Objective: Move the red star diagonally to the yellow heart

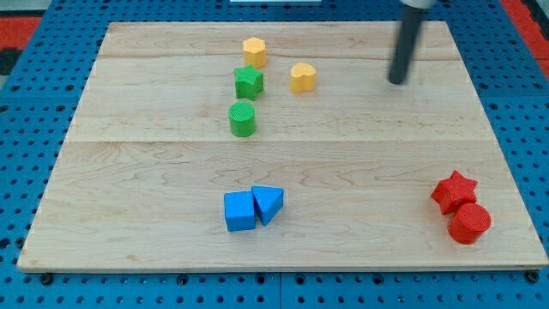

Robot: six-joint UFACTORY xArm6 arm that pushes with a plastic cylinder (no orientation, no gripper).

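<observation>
The red star [453,190] lies near the view's bottom right of the wooden board, touching a red cylinder [469,223] just below it. The yellow heart [302,77] sits near the view's top centre. My tip [397,81] is at the view's upper right, well to the right of the yellow heart and far above the red star, touching no block.
A yellow hexagon [254,51], a green star [249,82] and a green cylinder [243,119] stand in a column left of the heart. A blue cube [239,211] and a blue triangle [268,204] touch at bottom centre. The board's edge [274,268] borders blue pegboard.
</observation>
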